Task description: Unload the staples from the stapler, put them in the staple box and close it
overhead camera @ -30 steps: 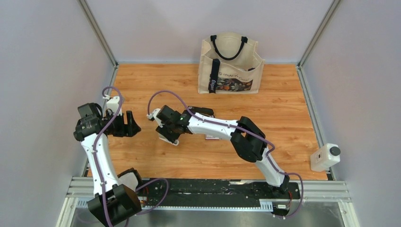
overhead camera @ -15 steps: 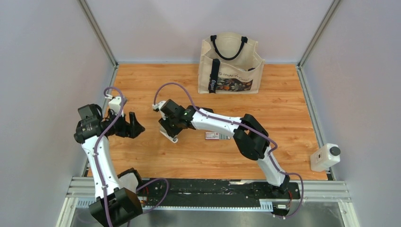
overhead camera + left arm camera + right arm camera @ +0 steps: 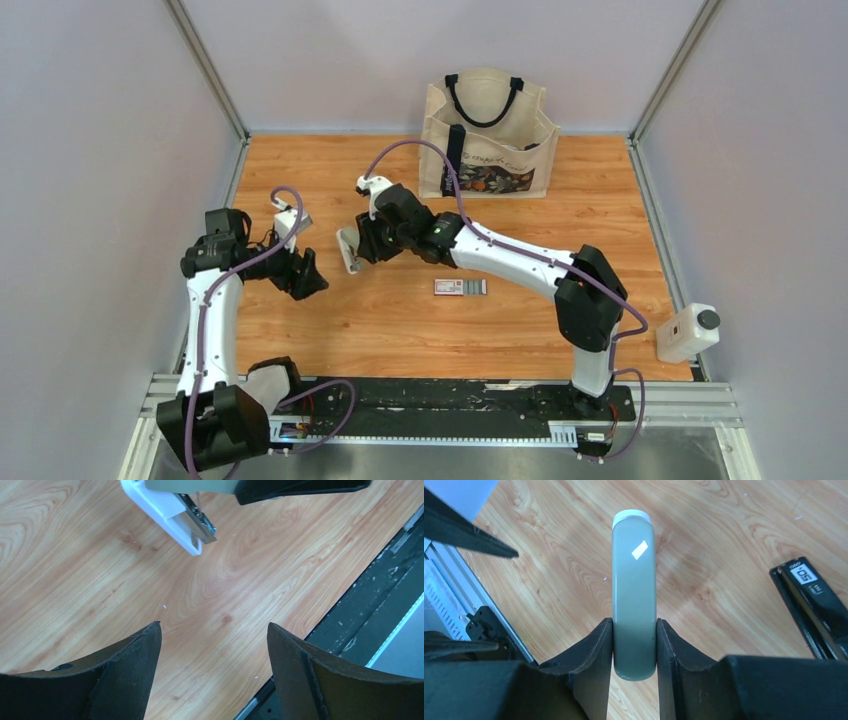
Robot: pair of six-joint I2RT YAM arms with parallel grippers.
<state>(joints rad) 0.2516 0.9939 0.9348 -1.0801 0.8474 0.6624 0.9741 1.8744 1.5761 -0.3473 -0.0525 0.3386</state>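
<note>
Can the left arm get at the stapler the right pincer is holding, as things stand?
Probably yes. The left pincer stands open with the stapler just ahead of it, clamped in the right pincer. Nothing shows in the gap between them.

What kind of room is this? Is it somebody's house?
Most likely a robot lab booth, not a house. Plain grey walls box in one wooden table, the left arm and right arm are bolted to a metal rail at its edge, and a white plastic jug with a black cap sits at the side.
</note>
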